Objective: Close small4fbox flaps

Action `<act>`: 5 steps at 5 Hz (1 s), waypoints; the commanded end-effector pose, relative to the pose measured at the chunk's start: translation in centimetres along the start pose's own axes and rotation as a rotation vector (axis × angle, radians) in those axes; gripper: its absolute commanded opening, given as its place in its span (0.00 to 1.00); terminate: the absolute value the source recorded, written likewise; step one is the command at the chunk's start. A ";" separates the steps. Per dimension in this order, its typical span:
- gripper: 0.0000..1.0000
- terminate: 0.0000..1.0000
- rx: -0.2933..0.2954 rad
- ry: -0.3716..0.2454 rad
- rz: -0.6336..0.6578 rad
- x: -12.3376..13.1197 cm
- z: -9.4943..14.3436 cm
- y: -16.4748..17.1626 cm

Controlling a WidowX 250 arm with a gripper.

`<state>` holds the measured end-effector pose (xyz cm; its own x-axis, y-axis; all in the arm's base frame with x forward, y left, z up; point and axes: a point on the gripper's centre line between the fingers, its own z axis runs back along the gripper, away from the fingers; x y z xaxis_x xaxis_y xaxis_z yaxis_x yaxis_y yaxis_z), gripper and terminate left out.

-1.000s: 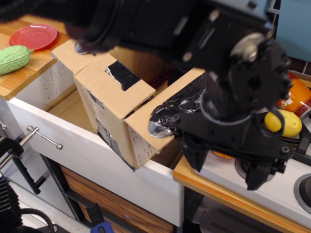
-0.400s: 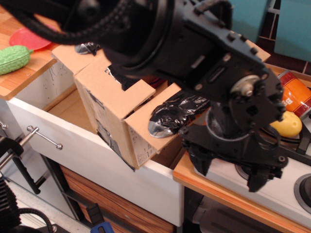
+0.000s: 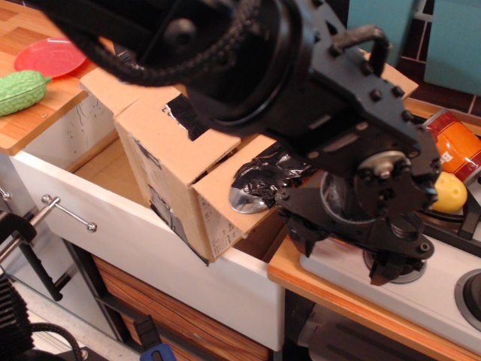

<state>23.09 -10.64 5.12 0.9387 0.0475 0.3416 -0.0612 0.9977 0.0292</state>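
The small4fbox [image 3: 161, 180] is a brown cardboard box standing tilted in an open white drawer. One flap [image 3: 180, 124] with a black tape patch lies folded over its top. The right flap [image 3: 225, 188] sticks out sideways and carries a shiny black plastic wad [image 3: 267, 174] with a silvery end. A far left flap [image 3: 105, 84] also stands out. My black arm covers the back of the box. My gripper [image 3: 344, 257] hangs to the right of the box, just past the wad flap, over the counter edge. Its jaws stand apart and hold nothing.
The white drawer front [image 3: 150, 252] has a metal handle [image 3: 68, 212]. A red plate [image 3: 49, 56] and a green bumpy toy [image 3: 19, 90] lie on the wooden counter at the left. A white stove top [image 3: 428, 297] with a yellow object [image 3: 449, 194] and an orange object [image 3: 460, 147] is at the right.
My arm has swung lower and leftward over the box, hiding more of it. The wrist has turned and the gripper has shifted slightly down. The box and flaps have not moved.
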 end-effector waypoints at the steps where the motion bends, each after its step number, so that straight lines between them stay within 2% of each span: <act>1: 1.00 0.00 0.031 -0.036 -0.103 5.1 0.7 2.0; 2: 1.00 0.00 0.034 -0.004 -0.135 6.3 1.4 3.3; 4: 1.00 0.00 0.143 -0.002 -0.143 6.1 4.2 2.0; 5: 1.00 0.00 0.183 -0.001 -0.163 6.4 5.3 2.4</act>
<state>26.05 -7.56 10.51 0.9638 -0.1095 0.2430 0.0378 0.9586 0.2822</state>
